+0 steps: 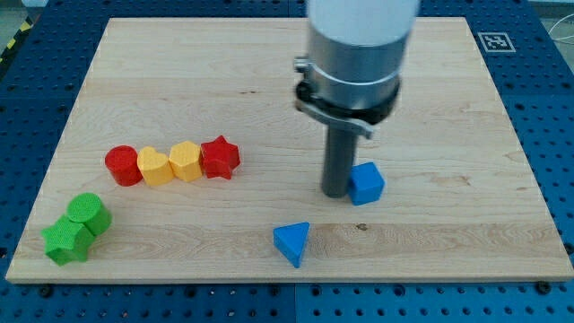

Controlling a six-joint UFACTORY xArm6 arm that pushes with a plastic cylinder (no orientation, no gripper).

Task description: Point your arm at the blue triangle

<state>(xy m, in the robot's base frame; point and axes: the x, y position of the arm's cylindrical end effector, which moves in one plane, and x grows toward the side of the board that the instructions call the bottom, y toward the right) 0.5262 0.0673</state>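
The blue triangle (292,242) lies near the view's bottom, a little right of centre, on the wooden board (269,72). My tip (335,192) rests on the board up and to the right of the triangle, about a block's width away from it. A blue cube (366,183) sits right next to my tip on its right side, touching or nearly touching the rod.
A row of a red cylinder (122,166), a yellow heart (155,168), a yellow hexagon (186,161) and a red star (220,158) lies at the view's left. A green cylinder (88,213) and a green star (66,240) sit at the bottom left corner.
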